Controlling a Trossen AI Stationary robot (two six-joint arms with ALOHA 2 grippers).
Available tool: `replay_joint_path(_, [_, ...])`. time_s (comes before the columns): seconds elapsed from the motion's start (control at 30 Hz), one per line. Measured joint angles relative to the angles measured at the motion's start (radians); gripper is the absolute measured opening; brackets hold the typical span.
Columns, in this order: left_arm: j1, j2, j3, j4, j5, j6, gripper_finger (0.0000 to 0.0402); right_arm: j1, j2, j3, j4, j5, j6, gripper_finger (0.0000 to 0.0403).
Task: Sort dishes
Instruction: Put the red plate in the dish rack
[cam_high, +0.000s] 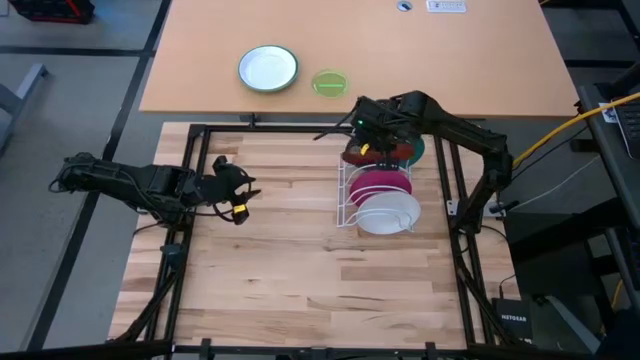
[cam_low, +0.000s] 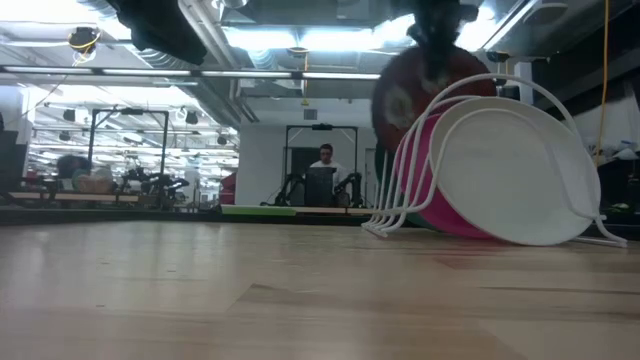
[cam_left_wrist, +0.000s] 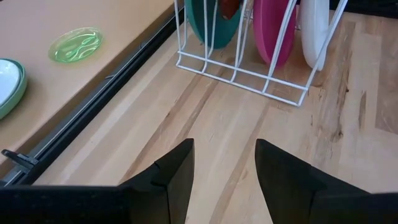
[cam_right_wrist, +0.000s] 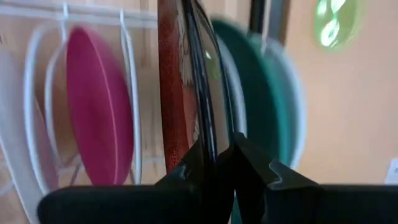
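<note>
A white wire rack (cam_high: 346, 196) stands on the table. In it stand on edge the white plate (cam_high: 388, 212), the magenta-pink plate (cam_high: 380, 183) and, at the far end, the teal plate (cam_high: 418, 150). My right gripper (cam_high: 366, 146) is shut on the dark red speckled bowl (cam_low: 425, 95), held above the rack between the pink and teal plates. My left gripper (cam_high: 240, 190) is open and empty over the table, left of the rack. My right gripper pinches the bowl's rim (cam_right_wrist: 208, 134) between its two fingers, one finger inside the bowl and one outside. The bowl stands on edge, hanging over the rack slot between the pink plate and the teal plate (cam_right_wrist: 258, 93). Whether it touches the wires I cannot tell.
On the tan table beyond the work surface lie a white plate with a green rim (cam_high: 268, 69) and a small lime-green dish (cam_high: 329, 82). A dark metal frame (cam_high: 200, 130) borders the wooden surface. A person (cam_low: 322, 160) sits far behind in the room.
</note>
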Motion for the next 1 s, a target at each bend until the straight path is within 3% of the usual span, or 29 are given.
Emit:
replay_joint_path(0.27, [0.0, 0.0, 0.0, 0.001, 0.0, 0.0, 0.0159, -0.063, -0.024, -0.216, 0.069, -0.002, 0.008, 0.0043])
replay_joint_path(0.5, [0.0, 0.0, 0.0, 0.001, 0.0, -0.005, 0.0159, -0.099, -0.024, -0.396, 0.288, -0.122, -0.045, 0.0043])
replay_joint_path(0.8, [0.0, 0.0, 0.001, 0.0, 0.001, -0.003, 0.0159, -0.105, -0.03, -0.452, 0.305, -0.1, -0.064, 0.0044])
replay_joint_path(1.0, [0.0, 0.0, 0.001, -0.001, 0.001, -0.005, 0.0159, -0.105, -0.022, -0.458, 0.326, -0.064, -0.062, 0.0112])
